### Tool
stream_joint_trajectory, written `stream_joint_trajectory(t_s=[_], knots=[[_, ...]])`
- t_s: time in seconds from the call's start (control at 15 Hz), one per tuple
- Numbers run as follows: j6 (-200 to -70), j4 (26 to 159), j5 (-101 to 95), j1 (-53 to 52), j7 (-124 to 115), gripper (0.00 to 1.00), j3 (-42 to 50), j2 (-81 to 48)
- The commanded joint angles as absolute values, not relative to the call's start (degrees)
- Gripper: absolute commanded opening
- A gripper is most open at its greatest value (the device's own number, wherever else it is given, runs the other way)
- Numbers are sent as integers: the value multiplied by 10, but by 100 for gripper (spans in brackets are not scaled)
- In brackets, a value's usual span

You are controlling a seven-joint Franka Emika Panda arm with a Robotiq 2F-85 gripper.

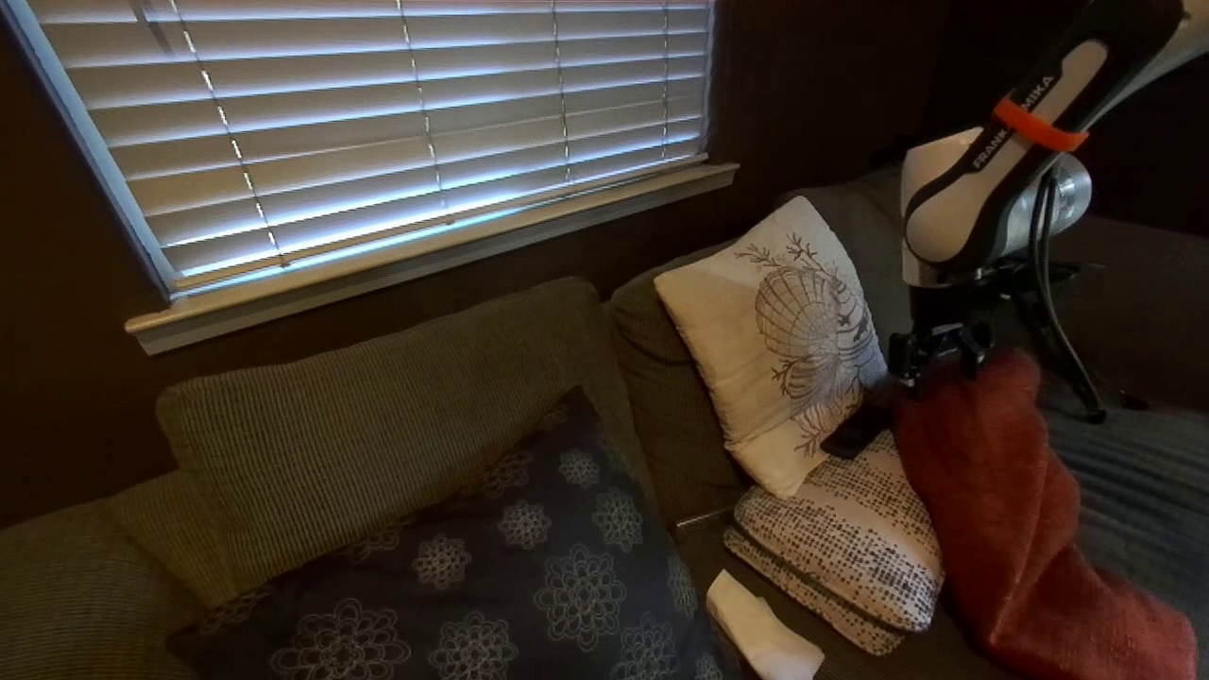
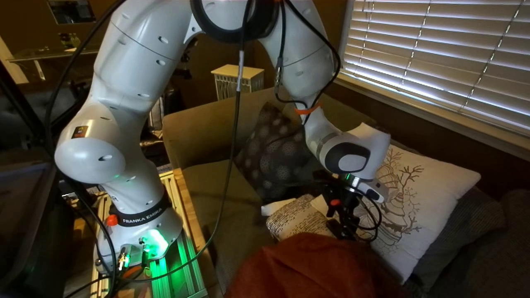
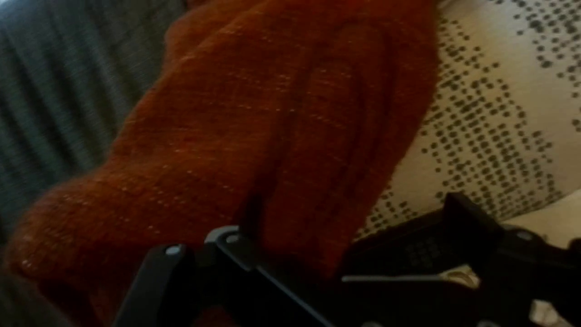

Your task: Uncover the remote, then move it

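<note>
The remote (image 1: 855,433) is a slim black bar, partly showing on the spotted cushion at the foot of the white shell pillow. A red cloth (image 1: 1011,510) hangs over its near end and drapes down the couch. My gripper (image 1: 940,366) is right above the top of that cloth. In the wrist view, the fingers of the gripper (image 3: 349,225) stand wide apart and look open, with cloth and part of the remote (image 3: 422,250) beneath them. In an exterior view the gripper (image 2: 337,221) is behind the red cloth (image 2: 306,269); the remote cannot be made out from the dark fingers there.
The white shell pillow (image 1: 793,331) leans on the couch back beside the gripper. Spotted cushions (image 1: 850,538) lie stacked below it, with a white paper-like piece (image 1: 760,623) in front. A dark flowered pillow (image 1: 529,548) lies further along the couch. The window sill (image 1: 453,246) runs behind.
</note>
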State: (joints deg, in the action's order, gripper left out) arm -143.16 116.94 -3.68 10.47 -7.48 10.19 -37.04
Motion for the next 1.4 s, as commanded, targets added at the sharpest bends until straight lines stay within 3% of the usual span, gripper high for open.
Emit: stream_joint_trajectory(t_s=[0.0,0.53,1.33], knots=[[-1414,1163,61,125,-89,100,64,-361],[-1458,1133,226,122,-162,100,40,-385],[-1481,1086,214,90,-260,100,81,-447]])
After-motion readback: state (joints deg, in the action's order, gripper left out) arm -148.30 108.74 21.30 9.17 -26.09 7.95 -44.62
